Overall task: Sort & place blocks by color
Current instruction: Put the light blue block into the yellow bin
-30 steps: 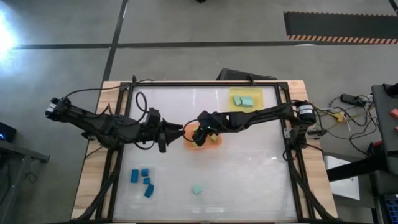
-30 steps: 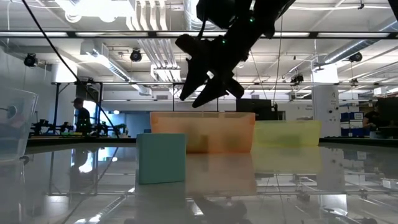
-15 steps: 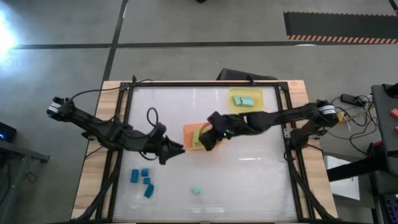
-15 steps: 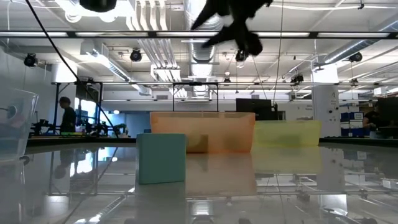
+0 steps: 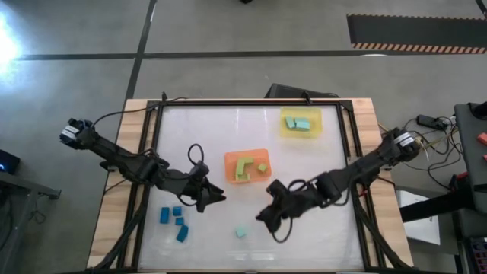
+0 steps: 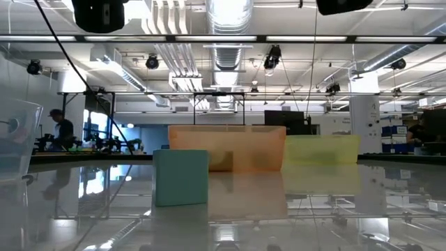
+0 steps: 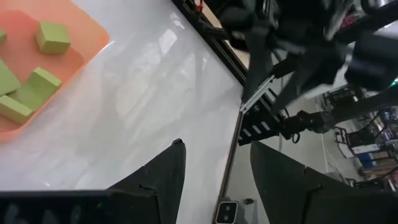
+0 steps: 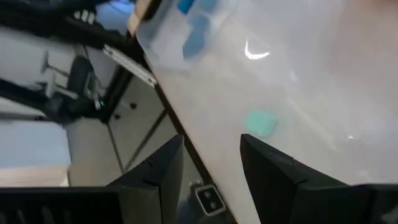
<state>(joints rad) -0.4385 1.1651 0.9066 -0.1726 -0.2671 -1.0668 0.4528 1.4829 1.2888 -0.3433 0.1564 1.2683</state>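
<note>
Right gripper [image 5: 264,215], fingers apart and empty, lower centre, near lone teal block [image 5: 241,231]. Risk: a skewed descent could knock it away. Left gripper [image 5: 217,195] apart, idle.

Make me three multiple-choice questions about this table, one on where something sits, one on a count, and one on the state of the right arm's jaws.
1. Where is the lone teal block?
A. In the orange tray
B. Loose on the table
C. In the yellow tray

2. How many dark blue blocks lie grouped together?
A. One
B. Four
C. Eight

3. The right gripper is:
A. Open, holding nothing
B. Shut on a block
C. Out of view

Key: 1 B, it lies alone on bare table. 2 B, four show in the high view. 3 A, the right wrist view shows parted jaws with nothing between.
</note>
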